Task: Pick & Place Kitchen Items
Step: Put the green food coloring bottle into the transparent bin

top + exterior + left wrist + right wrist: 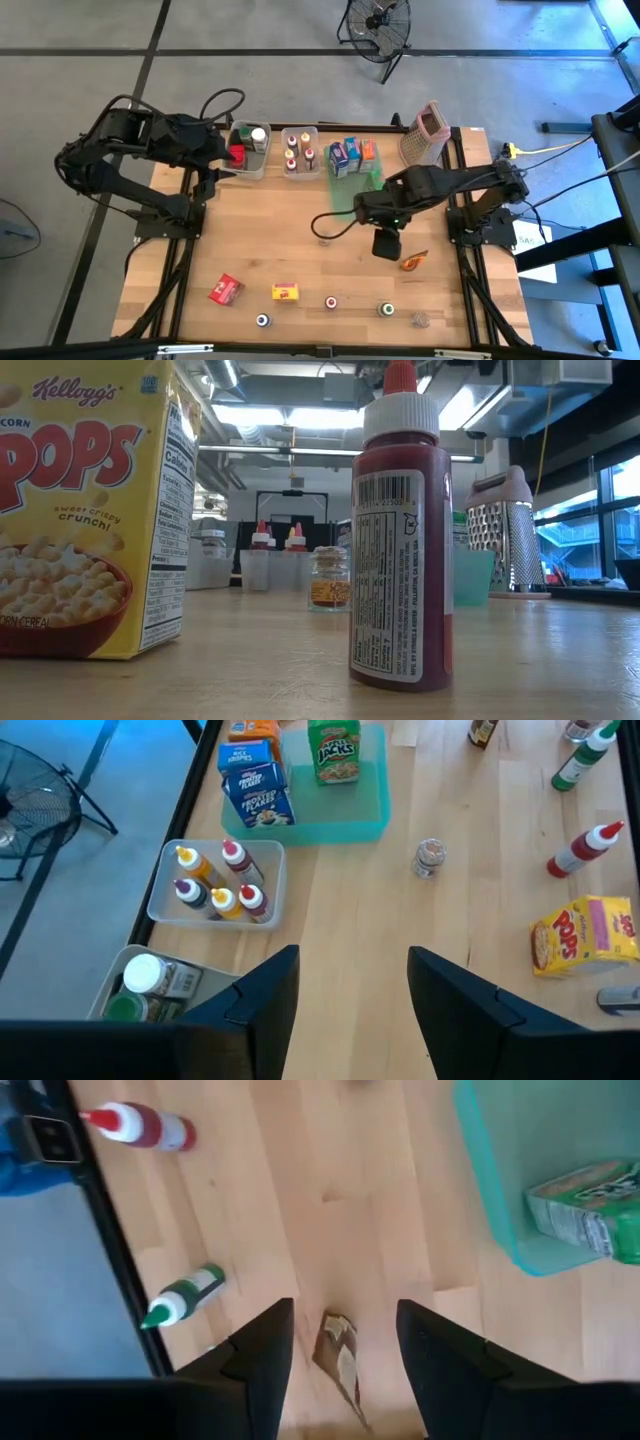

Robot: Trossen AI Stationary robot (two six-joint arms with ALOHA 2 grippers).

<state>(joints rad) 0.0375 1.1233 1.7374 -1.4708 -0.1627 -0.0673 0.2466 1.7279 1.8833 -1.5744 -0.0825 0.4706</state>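
The right gripper (340, 1345) hangs right of centre in the high view, its dark fingers (262, 1355) parted and holding nothing, with a small brown packet (340, 1355) on the wood between them. Just beyond it stands the green tray (500, 1200) holding a green carton (590, 1210); a green-capped bottle (185, 1295) and a red bottle (140, 1127) stand near the table edge. The left gripper (350, 985), also apart and empty, waits at upper left over a clear bin (250, 150).
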